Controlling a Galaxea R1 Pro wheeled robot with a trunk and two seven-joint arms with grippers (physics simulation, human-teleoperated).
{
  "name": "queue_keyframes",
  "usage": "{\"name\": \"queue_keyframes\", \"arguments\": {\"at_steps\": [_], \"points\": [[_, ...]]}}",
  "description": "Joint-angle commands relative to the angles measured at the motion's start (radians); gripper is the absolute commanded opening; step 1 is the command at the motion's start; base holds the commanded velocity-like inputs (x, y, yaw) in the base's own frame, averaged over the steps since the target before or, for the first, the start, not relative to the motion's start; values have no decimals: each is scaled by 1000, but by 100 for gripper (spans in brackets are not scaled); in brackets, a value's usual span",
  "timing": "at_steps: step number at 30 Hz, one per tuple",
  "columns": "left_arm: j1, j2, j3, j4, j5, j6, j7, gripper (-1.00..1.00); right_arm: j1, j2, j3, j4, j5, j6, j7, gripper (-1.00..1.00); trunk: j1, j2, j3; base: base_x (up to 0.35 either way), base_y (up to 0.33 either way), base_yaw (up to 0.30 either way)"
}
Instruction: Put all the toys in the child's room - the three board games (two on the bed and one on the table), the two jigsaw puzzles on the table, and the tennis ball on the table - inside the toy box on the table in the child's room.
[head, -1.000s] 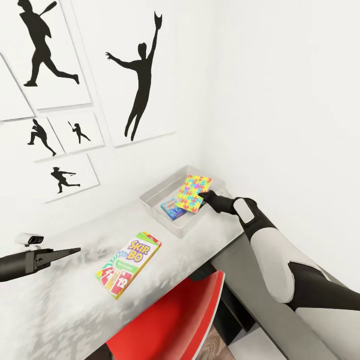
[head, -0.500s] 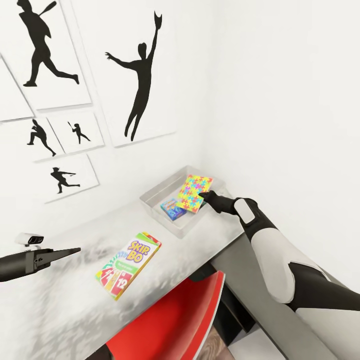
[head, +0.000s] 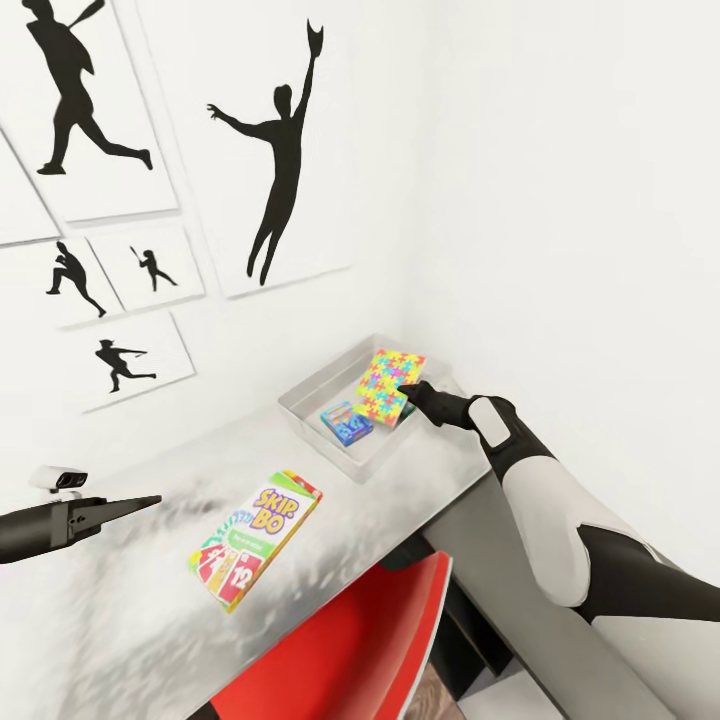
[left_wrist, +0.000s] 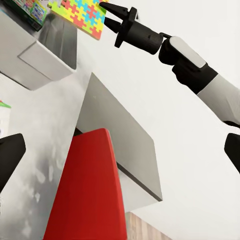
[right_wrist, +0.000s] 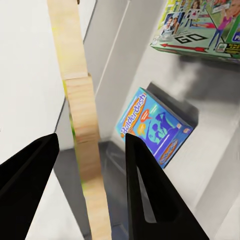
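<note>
You can read "SKIP-BO" on the green, red and white box (head: 255, 539) lying flat on the mottled table (head: 400, 490), and "Balderdash" in yellow on the small blue box (right_wrist: 155, 127) inside the light-grey toy box (head: 305, 392). Beside it there lies a green-edged board game marked "GO" (right_wrist: 200, 30). Your right gripper (head: 409, 391) has its jaws apart around the edge of the bright multicoloured jigsaw puzzle (head: 385, 386), which stands tilted over the bin. Your left gripper (head: 145, 501) hovers well off; its fingers are wide apart.
</note>
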Motion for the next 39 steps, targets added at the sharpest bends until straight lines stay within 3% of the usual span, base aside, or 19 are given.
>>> {"name": "queue_keyframes", "arguments": {"at_steps": [1,14,26,39], "points": [[-1,0,0,0,0,11,-4,100,-1,1,-8,-1,2,6,2,-100,1,-2,-2,97,0,0],[2,-3,8,10,-1,12,-4,100,-25,0,-12,-36,-14,-5,31,-100,1,-2,-2,30,0,0],[4,6,7,10,-5,12,-4,100,-89,-11,-12,-100,-36,6,25,-100,1,-2,-2,0,0,0],[4,7,7,10,-5,12,-4,100,-106,5,-12,-95,-37,22,-6,-100,1,-2,-2,0,0,0]]}}
